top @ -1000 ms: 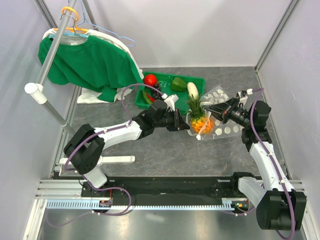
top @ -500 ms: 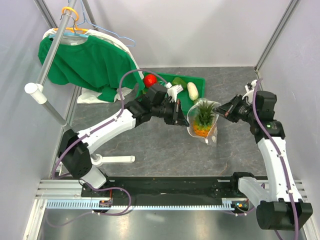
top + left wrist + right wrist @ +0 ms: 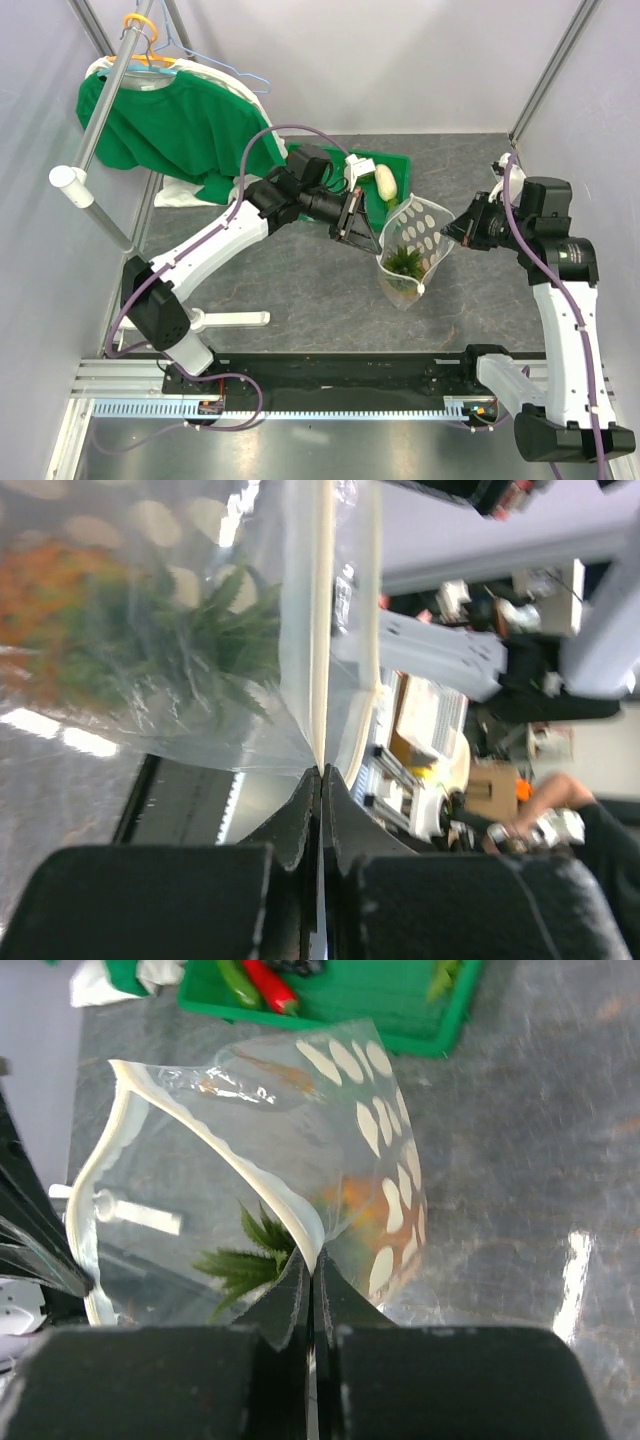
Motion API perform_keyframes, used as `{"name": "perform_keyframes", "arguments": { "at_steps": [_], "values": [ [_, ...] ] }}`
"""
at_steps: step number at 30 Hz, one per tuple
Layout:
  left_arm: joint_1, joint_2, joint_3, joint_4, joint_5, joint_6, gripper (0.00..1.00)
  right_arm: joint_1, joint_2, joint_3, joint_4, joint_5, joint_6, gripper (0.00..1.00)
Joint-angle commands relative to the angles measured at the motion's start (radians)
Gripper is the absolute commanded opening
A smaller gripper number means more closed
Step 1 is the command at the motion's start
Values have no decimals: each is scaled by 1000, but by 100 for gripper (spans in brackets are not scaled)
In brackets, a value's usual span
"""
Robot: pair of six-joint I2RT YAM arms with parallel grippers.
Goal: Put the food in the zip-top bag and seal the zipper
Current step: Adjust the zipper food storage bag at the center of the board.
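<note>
The clear dotted zip-top bag (image 3: pixel 415 240) hangs in the air between my two grippers, mouth open upward. The orange pineapple with its green crown (image 3: pixel 403 262) lies inside at the bottom; it also shows in the left wrist view (image 3: pixel 170 640) and the right wrist view (image 3: pixel 250 1260). My left gripper (image 3: pixel 372 228) is shut on the bag's left mouth edge (image 3: pixel 320 630). My right gripper (image 3: pixel 448 230) is shut on the zipper strip (image 3: pixel 255 1175) at the right edge. The white vegetable (image 3: pixel 385 180) and a red chili (image 3: pixel 268 982) lie in the green tray (image 3: pixel 400 163). The tomato is hidden.
The green tray (image 3: pixel 400 1040) stands just behind the bag. A green T-shirt (image 3: pixel 170 120) hangs on a hanger from a metal rack pole (image 3: pixel 95 150) at the back left. A white bracket (image 3: pixel 235 320) lies on the table by the left arm's base.
The left arm rose and lifted the bag off the table. The pineapple slid from the mouth down to the bottom, and the mouth now faces up.
</note>
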Motion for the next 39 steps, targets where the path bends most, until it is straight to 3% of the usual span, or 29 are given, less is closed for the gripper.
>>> {"name": "perform_keyframes", "arguments": {
  "at_steps": [1,3,6,9,11,14,18,20,25,34,37,39],
  "values": [
    [-18,-48,0,49,149,-11,2,2,-33,-1,-46,-50,-68,0],
    [5,-9,-57,-32,-32,-10,2,5,-30,-122,16,-5,-55,0],
    [37,56,-93,-37,-67,-25,2,7,24,-201,57,23,-69,0],
    [38,65,-48,-13,-94,3,2,7,45,-180,109,19,-68,0],
    [38,62,-22,-8,-136,39,8,8,45,-155,140,33,-69,0],
    [43,24,9,-1,-258,148,40,8,64,-118,148,53,-81,0],
    [139,-32,12,101,-416,257,85,8,69,-123,143,73,-84,0],
    [170,-7,88,99,-499,406,90,8,70,-132,149,81,-86,0],
    [170,128,223,99,-755,778,95,7,70,-129,152,98,-92,0],
    [175,439,399,167,-925,1142,89,8,59,-141,152,93,-88,0],
    [189,478,379,226,-831,1243,88,7,56,-141,151,90,-91,0],
    [196,467,307,385,-726,1321,89,8,61,-147,152,88,-92,0]
  ]
}}
